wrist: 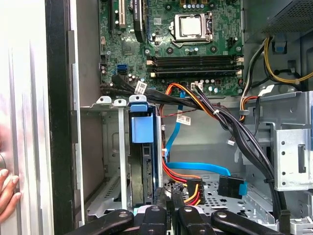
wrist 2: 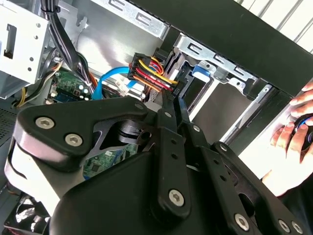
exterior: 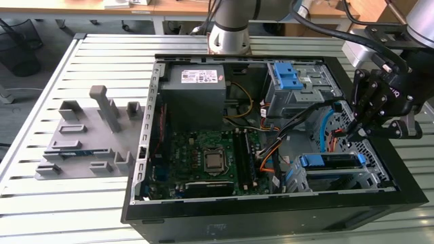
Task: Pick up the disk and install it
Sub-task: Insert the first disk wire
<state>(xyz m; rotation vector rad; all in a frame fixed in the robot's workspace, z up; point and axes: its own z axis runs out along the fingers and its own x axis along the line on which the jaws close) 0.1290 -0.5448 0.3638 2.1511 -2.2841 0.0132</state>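
Observation:
The disk [exterior: 330, 161], silver in a blue carrier frame, lies in the lower drive bay at the front right corner of the open computer case [exterior: 271, 216]. In the first wrist view the disk [wrist: 148, 171] stands edge-on in the metal cage under its blue tab. In the second wrist view that blue tab [wrist 2: 200, 71] peeks from the cage. My black gripper [exterior: 354, 136] hangs inside the case just above and behind the disk, apart from it. The gripper [wrist 2: 171, 98] is shut with nothing seen between its fingers, tips close to a black power connector [wrist: 191, 188] on red and yellow wires.
Grey power supply [exterior: 196, 89], green motherboard [exterior: 210, 157] and an upper drive cage with blue latches [exterior: 291, 76] fill the case. Black and orange cable bundles [wrist: 205, 105] and a blue cable [wrist: 195, 166] cross near the bay. A grey fixture [exterior: 88, 137] sits left. A person's hand [wrist 2: 293, 132] rests outside the case.

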